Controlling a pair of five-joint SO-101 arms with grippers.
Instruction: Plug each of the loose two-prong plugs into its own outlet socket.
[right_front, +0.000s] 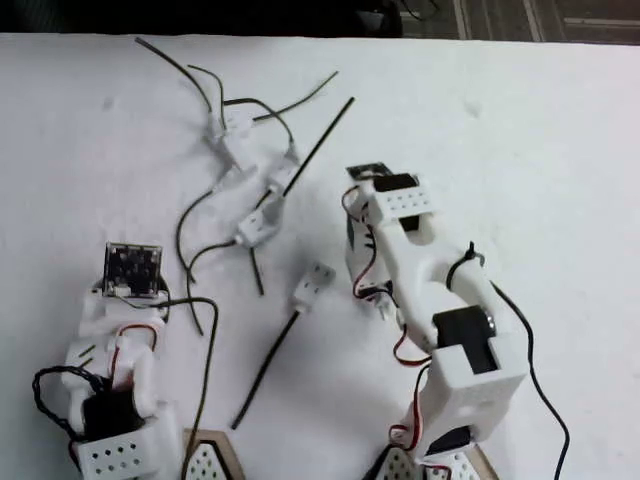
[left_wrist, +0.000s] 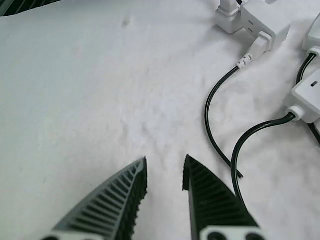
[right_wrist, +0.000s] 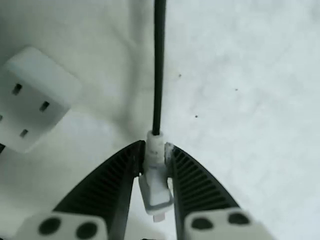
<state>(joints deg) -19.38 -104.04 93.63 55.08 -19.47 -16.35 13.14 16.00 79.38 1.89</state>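
- Hanging low over the bare surface (right_front: 520, 120), the left end effector (left_wrist: 165, 167) was released, its ribbed fingers (left_wrist: 120, 200) parted with nothing between them. A dark cord's loose end (left_wrist: 239, 175) lay just beside it.
- Farther right, toward the far middle, lay a tangle of socket blocks (right_front: 250, 190) and dark cords. From the left wrist view, one seated plug (left_wrist: 260, 42) looked already home in its block.
- Between the two arms sat a lone white block (right_front: 313, 283) on a dark cord, apart from the tangle.
- On the right, the right end effector (right_wrist: 155, 150) was clenched on a small white plug (right_wrist: 156, 185), pinching its body just behind the collar. The black cord (right_wrist: 159, 65) ran straight away from it. I could not make out the prongs.
- Just beside it lay a white socket block (right_wrist: 30, 97), slots showing, not touching the plug.
- To my eye the plug was light, hard and smooth, so it might twist in the grip. The flat sides of the body seemed the place to hold.
- The cord looked stiff enough to tug the plug off line, and the loose block would likely slide when pushed unless braced.
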